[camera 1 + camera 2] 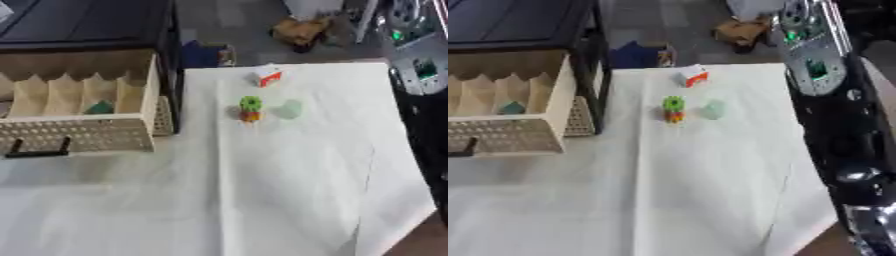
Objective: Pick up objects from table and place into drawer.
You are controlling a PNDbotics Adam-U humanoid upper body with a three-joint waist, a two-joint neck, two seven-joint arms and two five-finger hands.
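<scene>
Across the whole bench lies the white-covered surface (262, 190), and at its left edge the beige drawer (131, 134) is pulled open, black handle (37, 151) on its perforated front. Its dividers make slots, and a small teal thing (100, 107) sits in one of them. Along the right edge runs the robot's right arm (833, 135); neither hand shows, so can't tell their state. Toward the far edge, near the middle: a pale green blob (288, 108), just left of it a green and orange toy (250, 109), and further back a white and red box (269, 77).
</scene>
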